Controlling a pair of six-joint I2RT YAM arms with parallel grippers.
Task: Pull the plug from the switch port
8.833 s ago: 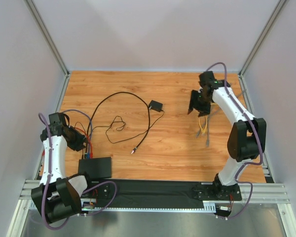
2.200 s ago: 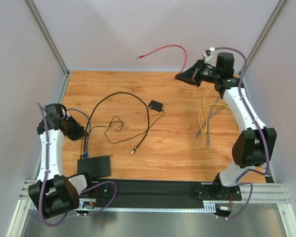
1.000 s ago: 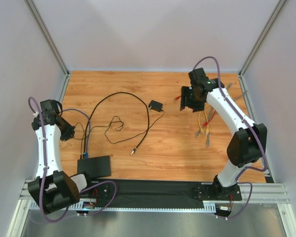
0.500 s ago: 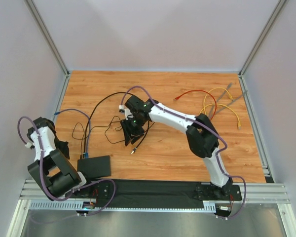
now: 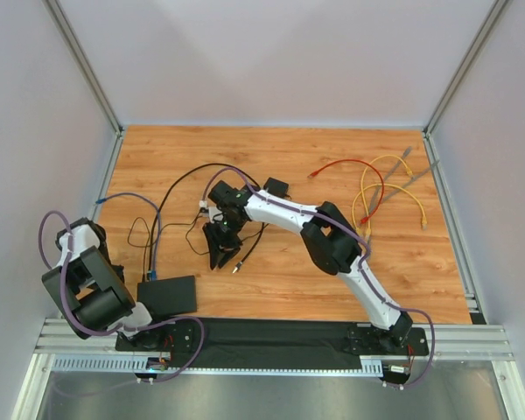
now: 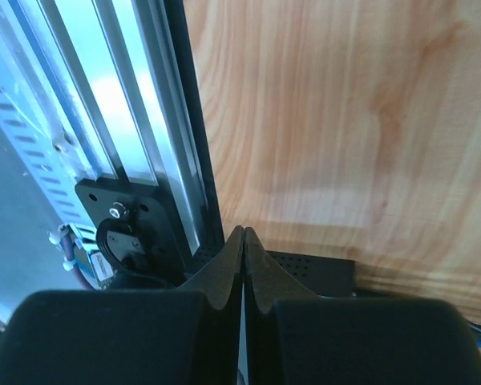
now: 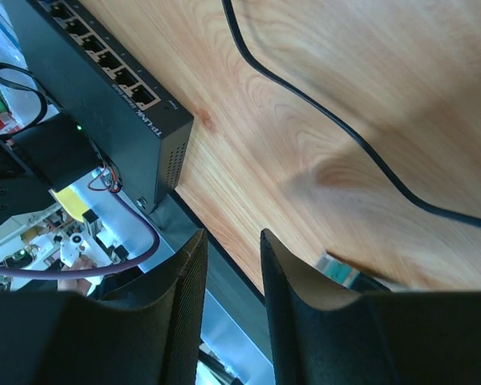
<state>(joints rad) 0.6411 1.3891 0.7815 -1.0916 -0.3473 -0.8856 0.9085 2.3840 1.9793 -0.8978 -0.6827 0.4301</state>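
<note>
Fingers [image 6: 212, 277] of the left claw [image 6: 242, 234] are clenched flat together with nothing between them, at the near left corner of the table [image 5: 289, 293]. The left arm [image 5: 80, 271] is folded up tight above its base there. In the left wrist view the tips point toward the black strip beside the aluminium rail [image 6: 136, 120]. A perforated corner of the switch port [image 6: 313, 269] shows just beyond them.

From above, the switch port [image 5: 168, 295] lies flat near the table's front edge, just right of the left arm. A blue cable [image 5: 156, 236] comes down from the far left, and its plug [image 5: 152, 276] meets the far edge of the box near its left corner. The right wrist view shows a row of sockets [image 7: 104, 58] along one edge; the five in sight are empty.

Further right, a thin black cord [image 5: 179, 179] loops across the wood toward the small black adapter block [image 5: 276, 186]. The right arm [image 5: 289, 210] stretches across to the middle of the table. The right claw [image 5: 220, 251] hangs over the cord's loops, near the switch port but apart from it. Its jaws stand a little apart, with nothing between them.

At the far right a red cable [image 5: 346, 163], yellow cables [image 5: 387, 185] and a grey one [image 5: 417, 160] lie loose on the wood.
</note>
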